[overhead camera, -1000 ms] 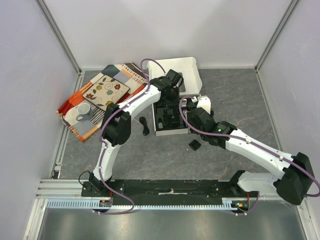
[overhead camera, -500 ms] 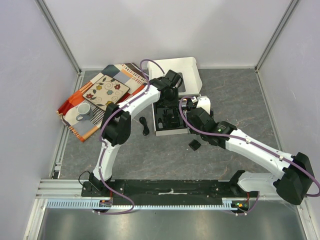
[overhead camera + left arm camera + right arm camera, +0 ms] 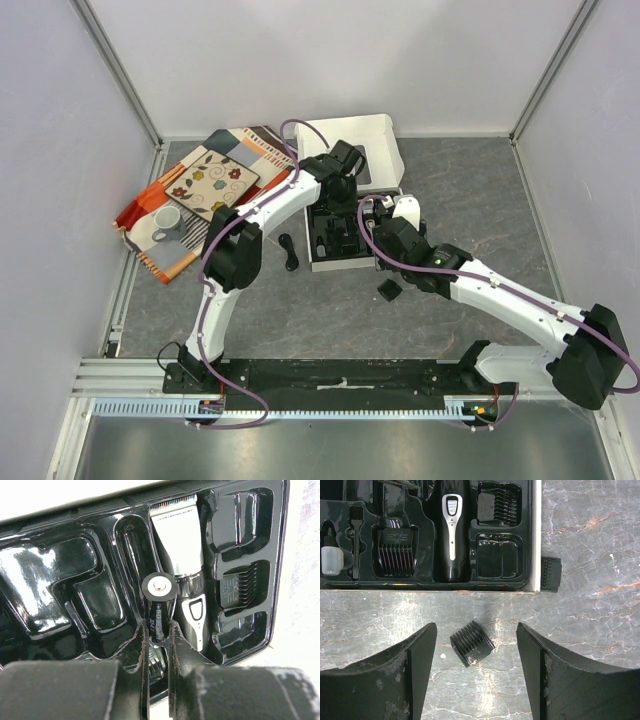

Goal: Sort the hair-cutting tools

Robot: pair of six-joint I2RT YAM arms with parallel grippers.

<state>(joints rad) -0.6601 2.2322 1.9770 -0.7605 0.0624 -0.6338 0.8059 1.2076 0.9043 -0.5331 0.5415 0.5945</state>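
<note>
At the far left a white cup (image 3: 166, 222) sits on a patchwork cloth (image 3: 215, 175); a black cord (image 3: 290, 252) lies on the grey tabletop (image 3: 460, 190) just left of the white box (image 3: 372, 135); the left gripper (image 3: 158, 634) hangs over the black moulded tray (image 3: 40, 580), almost shut above a small black cylinder (image 3: 159, 592) whose silver-capped end faces the wrist camera, beside the electric clipper (image 3: 181, 555) lying in its slot; further right, the right gripper (image 3: 475, 627) is released, jaws wide, above a loose comb attachment (image 3: 472, 643) on the tabletop; a second comb attachment (image 3: 551, 574) lies against the box's right edge.
</note>
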